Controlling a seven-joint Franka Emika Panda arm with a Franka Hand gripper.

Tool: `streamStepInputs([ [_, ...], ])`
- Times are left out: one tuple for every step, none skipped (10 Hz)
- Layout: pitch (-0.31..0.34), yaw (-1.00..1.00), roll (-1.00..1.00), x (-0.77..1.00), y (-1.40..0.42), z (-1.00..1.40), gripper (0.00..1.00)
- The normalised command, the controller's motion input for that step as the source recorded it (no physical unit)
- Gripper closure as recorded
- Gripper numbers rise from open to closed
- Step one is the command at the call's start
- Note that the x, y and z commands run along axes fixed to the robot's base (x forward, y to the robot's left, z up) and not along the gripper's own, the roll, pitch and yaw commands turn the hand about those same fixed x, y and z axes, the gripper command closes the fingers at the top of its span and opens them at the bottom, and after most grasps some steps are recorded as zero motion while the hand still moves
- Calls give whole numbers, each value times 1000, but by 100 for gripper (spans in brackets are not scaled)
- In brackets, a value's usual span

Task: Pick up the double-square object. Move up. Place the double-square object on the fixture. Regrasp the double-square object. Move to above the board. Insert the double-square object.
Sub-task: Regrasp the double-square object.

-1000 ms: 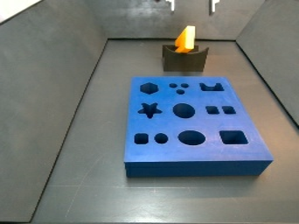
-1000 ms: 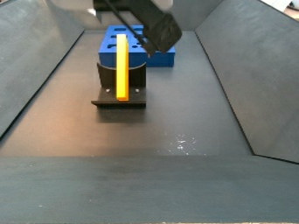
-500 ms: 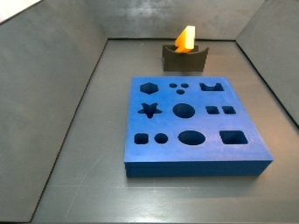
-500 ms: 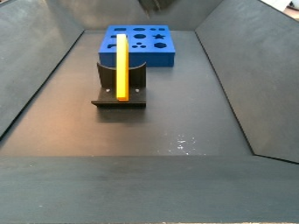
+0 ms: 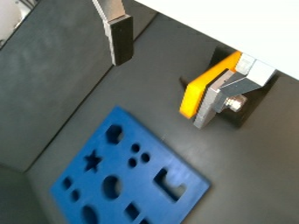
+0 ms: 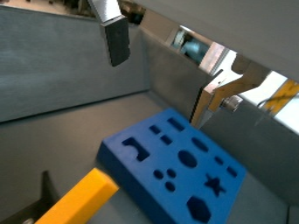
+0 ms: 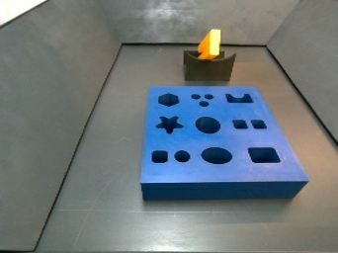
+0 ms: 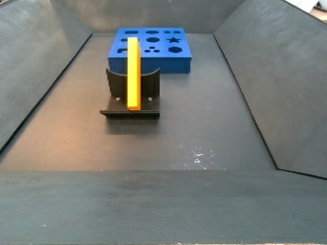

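Observation:
The orange-yellow double-square object (image 7: 209,42) stands upright on the dark fixture (image 7: 208,67) at the far end of the floor, and it shows as a tall bar in a side view (image 8: 133,74). The blue board (image 7: 218,138) lies flat nearby, also in a side view (image 8: 153,48). My gripper (image 5: 163,87) is open and empty, high above the scene, and out of both side views. In both wrist views the object (image 5: 198,92) (image 6: 76,201) and the board (image 5: 117,188) (image 6: 176,171) lie far below the spread fingers (image 6: 117,44).
The grey floor tray (image 7: 93,148) has sloped walls on all sides (image 8: 38,86). The fixture's base plate (image 8: 130,112) lies flat on the floor in front of the board.
The gripper has risen out of the top of both side views. The double-square object stays on the fixture and the board has not moved.

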Motion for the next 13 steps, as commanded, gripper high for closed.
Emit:
streamStepInputs([
  [40, 24, 1000, -30, -37, 10, 0],
  [36, 24, 1000, -30, -32, 8, 0],
  [33, 25, 1000, -29, -27, 11, 0],
  [29, 25, 1000, -24, -25, 12, 0],
  [26, 26, 1000, -17, -23, 9, 0],
  [23, 27, 1000, -10, -19, 13, 0],
  [19, 29, 1000, -5, -23, 11, 0],
  [20, 31, 1000, -1, -19, 14, 0],
  [23, 32, 1000, -1, -20, 14, 0],
  [29, 34, 1000, 2, -18, 12, 0],
  [39, 37, 1000, 14, -21, 8, 0],
  [47, 40, 1000, 28, -22, 1, 0],
  [61, 45, 1000, 45, -27, 3, 0],
])
